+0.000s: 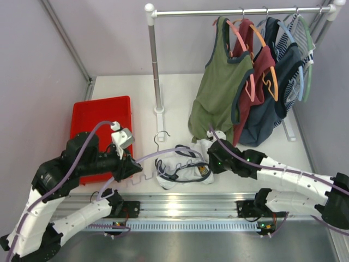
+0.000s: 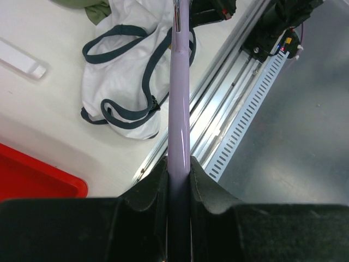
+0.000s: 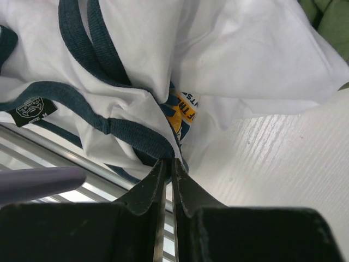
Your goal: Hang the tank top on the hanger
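Observation:
The white tank top (image 1: pixel 182 169) with navy trim lies crumpled on the table near the front edge. It also fills the top of the right wrist view as the tank top (image 3: pixel 234 54) and shows in the left wrist view as the tank top (image 2: pixel 125 71). My left gripper (image 1: pixel 133 166) is shut on the lavender hanger (image 1: pixel 163 154). The hanger's bar (image 2: pixel 179 98) runs straight out from between the left gripper's (image 2: pixel 179 164) jaws, over the garment. My right gripper (image 1: pixel 210 162) is shut on the top's navy-trimmed edge, as seen at the right gripper (image 3: pixel 170 161). An end of the hanger (image 3: pixel 38 183) shows at the left there.
A red tray (image 1: pixel 101 117) lies at the back left. A clothes rack (image 1: pixel 155 65) stands behind, hung with olive, maroon and dark tops (image 1: pixel 240 82) on coloured hangers. The metal rail (image 1: pixel 180 207) runs along the front edge.

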{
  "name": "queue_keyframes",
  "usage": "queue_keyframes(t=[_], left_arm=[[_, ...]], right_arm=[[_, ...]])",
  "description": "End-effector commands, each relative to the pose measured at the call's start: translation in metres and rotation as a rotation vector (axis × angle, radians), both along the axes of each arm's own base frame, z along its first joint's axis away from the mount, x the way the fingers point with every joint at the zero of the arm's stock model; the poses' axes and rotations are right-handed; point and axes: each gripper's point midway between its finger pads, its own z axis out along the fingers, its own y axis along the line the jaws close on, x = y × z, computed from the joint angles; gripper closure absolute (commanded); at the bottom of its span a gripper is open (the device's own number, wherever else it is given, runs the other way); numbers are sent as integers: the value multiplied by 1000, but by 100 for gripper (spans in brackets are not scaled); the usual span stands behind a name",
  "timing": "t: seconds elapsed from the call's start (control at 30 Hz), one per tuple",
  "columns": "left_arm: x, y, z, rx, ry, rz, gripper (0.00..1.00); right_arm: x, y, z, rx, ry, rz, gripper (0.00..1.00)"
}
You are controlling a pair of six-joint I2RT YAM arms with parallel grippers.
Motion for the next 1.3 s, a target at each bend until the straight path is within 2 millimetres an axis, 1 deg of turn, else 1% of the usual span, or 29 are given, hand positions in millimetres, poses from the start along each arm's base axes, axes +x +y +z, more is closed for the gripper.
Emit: queue_keyframes(t=[0.0, 0.1, 0.23, 0.43, 0.6, 0.8, 0.83, 0.87, 1.0, 1.1, 1.17, 1.2, 1.27], left_arm=[[0, -12, -2, -8, 34, -39, 100], [6, -16, -8, 27, 56, -34, 100], [16, -23, -9, 52, 68, -35, 100], [27, -35, -19, 90, 105, -52, 100], [35, -47, -23, 76, 111, -67, 100], [37, -63, -24, 18, 105, -122, 100], [35, -64, -26, 16, 119, -129, 100], [36, -66, -26, 10, 119, -131, 100], [35, -68, -33, 13, 136, -137, 100], [34, -69, -32, 12, 136, -137, 100], [36, -66, -31, 14, 110, -117, 100], [41, -67, -28, 2, 83, -109, 100], [45, -64, -29, 3, 42, -92, 100]], right_arm=[[10, 11, 30, 86, -44, -4, 95], [9, 11, 38, 108, -54, -1, 95], [7, 11, 47, 142, -64, 3, 96], [4, 10, 61, 173, -78, 12, 96], [3, 14, 69, 183, -86, 43, 96], [9, 12, 77, 168, -111, 36, 96], [10, 12, 80, 165, -119, 30, 97], [13, 12, 86, 169, -132, 25, 97], [20, 12, 103, 164, -169, 18, 97], [25, 12, 104, 130, -171, 9, 98], [24, 18, 111, 161, -171, 30, 98], [22, 22, 114, 184, -172, 42, 98], [21, 23, 120, 205, -176, 47, 98]])
